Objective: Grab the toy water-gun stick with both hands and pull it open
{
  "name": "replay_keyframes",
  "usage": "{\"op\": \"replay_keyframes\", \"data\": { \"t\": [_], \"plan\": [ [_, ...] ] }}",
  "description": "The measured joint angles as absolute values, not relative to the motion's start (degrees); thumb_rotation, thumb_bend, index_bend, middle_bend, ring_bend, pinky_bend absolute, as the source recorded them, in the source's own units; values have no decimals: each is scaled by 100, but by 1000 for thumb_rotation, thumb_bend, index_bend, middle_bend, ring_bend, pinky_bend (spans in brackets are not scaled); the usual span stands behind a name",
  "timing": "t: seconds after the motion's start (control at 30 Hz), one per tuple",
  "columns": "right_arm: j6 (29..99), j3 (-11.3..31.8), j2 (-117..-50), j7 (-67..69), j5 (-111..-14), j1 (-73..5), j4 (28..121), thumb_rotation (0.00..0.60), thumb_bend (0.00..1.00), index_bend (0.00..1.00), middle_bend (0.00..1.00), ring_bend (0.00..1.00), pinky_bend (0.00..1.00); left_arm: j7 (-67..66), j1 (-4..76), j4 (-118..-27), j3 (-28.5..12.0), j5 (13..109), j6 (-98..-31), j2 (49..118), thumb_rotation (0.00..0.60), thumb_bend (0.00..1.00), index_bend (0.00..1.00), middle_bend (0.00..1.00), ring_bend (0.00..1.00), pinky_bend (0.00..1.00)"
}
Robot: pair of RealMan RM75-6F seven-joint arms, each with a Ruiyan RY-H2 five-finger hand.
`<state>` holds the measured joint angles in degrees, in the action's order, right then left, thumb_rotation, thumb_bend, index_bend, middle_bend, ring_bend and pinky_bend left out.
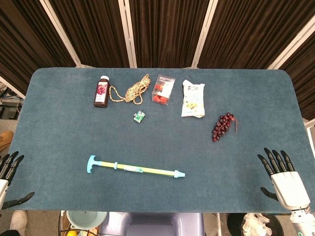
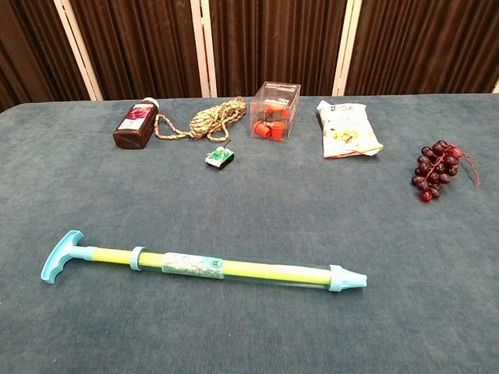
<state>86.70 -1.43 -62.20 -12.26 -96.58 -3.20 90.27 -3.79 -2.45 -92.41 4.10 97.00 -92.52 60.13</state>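
The toy water-gun stick lies flat near the table's front edge, a yellow tube with a blue T-handle at its left end and a blue nozzle at its right. My left hand hovers at the table's front left corner, fingers apart, holding nothing. My right hand is at the front right corner, fingers spread upward, also empty. Both hands are far from the stick. Neither hand shows in the chest view.
Along the far side lie a dark bottle, a coiled rope, a clear box of red pieces, a snack bag, a small green item and a bunch of dark grapes.
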Motion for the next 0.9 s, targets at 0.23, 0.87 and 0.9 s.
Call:
{"op": "replay_keyframes", "data": {
  "t": [0.23, 0.87, 0.9],
  "plan": [
    [8648, -143, -6191, -1182, -9619, -318, 9056, 600, 139, 115, 0, 0, 0, -423, -259, -9250, 420, 9731, -9284, 6006, 600, 26, 0, 0, 0, 10],
    [8607, -138, -6219, -1216, -9596, -332, 9057, 600, 137, 116, 0, 0, 0, -428, -222, -9275, 416, 9673, -9176, 6005, 600, 26, 0, 0, 0, 10],
    [8605, -139, -6218, -1215, -9593, -332, 9054, 600, 136, 116, 0, 0, 0, -433, -222, -9282, 417, 9674, -9174, 6005, 600, 26, 0, 0, 0, 10]
  ]
}}
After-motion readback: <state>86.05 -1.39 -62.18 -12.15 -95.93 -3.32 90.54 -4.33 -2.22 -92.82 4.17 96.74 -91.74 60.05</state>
